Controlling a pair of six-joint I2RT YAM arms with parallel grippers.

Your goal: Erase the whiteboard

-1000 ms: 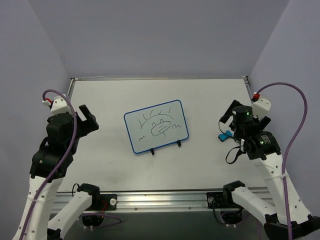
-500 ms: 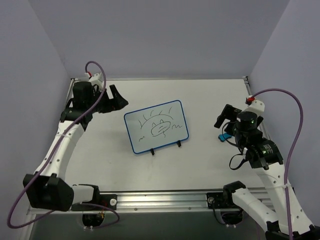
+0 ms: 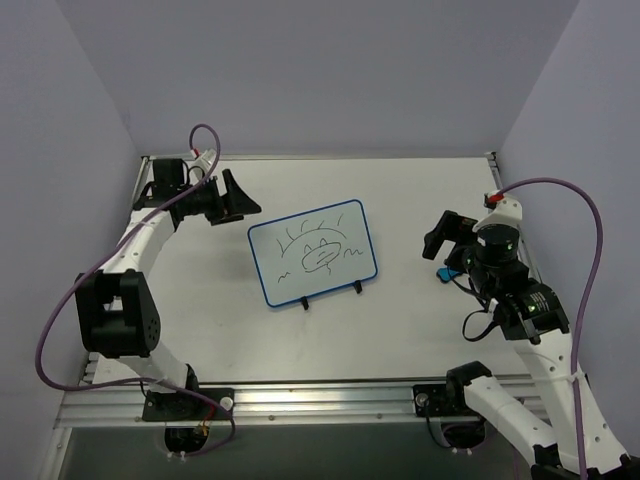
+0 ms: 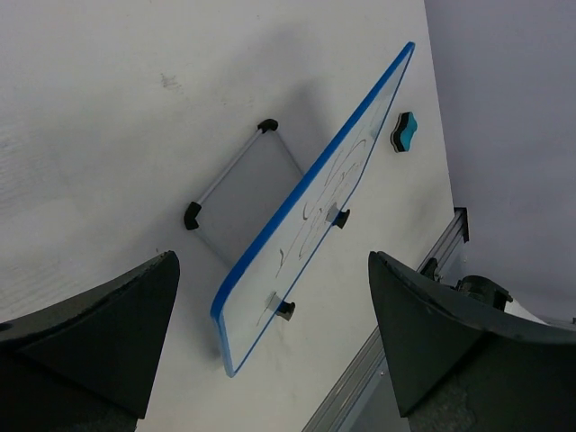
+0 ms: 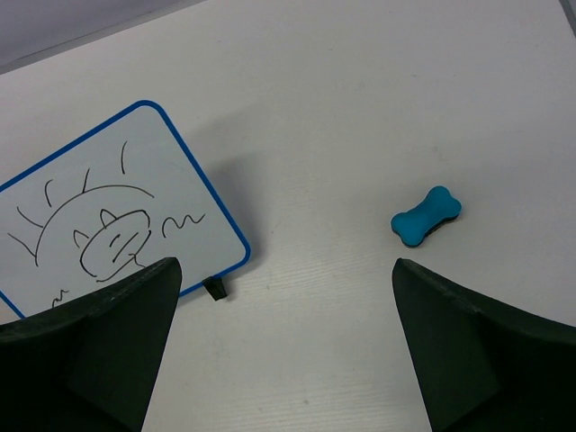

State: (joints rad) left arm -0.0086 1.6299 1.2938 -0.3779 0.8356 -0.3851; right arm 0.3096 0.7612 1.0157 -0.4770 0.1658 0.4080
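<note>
At the far left of the tabletop, the left arm lay extended, with its claw pointing right towards the whiteboard. The claw's fingers were spread wide and held nothing. It sat near the board's far-left corner without touching it.

The whiteboard stood near the middle of the tabletop. It leaned back on two small black feet and a thin grey prop behind it. Inside its blue frame was a black marker doodle of a face under curved rays.

To the right, well apart from the board, a blue bone-shaped eraser lay flat on the tabletop. The right claw hung over that area with its fingers spread, gripping nothing and clear of the eraser.
</note>
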